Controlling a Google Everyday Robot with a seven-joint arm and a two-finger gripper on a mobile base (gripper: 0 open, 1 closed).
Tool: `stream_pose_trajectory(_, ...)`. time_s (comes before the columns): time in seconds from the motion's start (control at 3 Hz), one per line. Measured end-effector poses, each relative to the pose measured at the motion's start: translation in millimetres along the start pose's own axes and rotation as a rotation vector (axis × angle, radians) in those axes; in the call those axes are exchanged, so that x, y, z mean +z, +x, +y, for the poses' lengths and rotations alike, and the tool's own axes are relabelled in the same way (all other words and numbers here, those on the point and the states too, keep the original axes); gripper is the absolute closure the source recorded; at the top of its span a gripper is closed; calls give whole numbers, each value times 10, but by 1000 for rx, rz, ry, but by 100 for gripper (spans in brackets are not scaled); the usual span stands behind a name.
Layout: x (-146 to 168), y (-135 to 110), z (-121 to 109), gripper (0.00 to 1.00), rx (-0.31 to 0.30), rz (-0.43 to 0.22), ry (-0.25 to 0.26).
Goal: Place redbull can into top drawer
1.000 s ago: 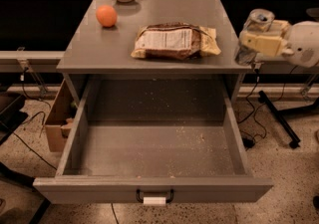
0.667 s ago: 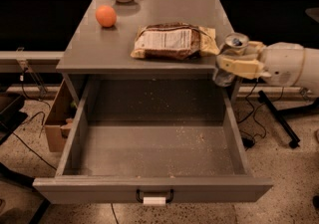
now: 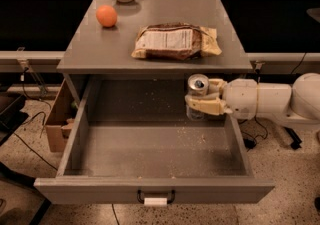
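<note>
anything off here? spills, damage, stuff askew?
Only crumbs scattered on the top drawer floor. The redbull can sits upright in the end effector, over the drawer's back right. No damage visible.

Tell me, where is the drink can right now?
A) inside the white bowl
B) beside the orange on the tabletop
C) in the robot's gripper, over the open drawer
C: the gripper is shut on the upright redbull can above the open top drawer.

A lab, it seemed: speckled terrazzo floor [image 3: 280,189], black cables [image 3: 27,145] and brown cardboard box [image 3: 55,130] lay left of the pale hand [image 3: 199,100], which clasped a slim silver can [image 3: 198,85] over the grey drawer [image 3: 150,155].
</note>
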State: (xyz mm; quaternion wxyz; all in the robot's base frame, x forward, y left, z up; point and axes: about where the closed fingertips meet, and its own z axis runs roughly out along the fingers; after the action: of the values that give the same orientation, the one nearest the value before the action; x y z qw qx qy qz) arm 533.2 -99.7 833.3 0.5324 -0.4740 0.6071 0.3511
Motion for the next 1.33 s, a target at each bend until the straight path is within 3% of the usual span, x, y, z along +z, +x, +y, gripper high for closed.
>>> stream_pose_trajectory(0.33, 292, 427, 91, 100, 3, 39, -21)
stream_pose_trajectory(0.67, 578, 757, 192, 100, 29, 32, -39)
stream_pose_trajectory(1.33, 1114, 1074, 478, 99, 91, -16, -107)
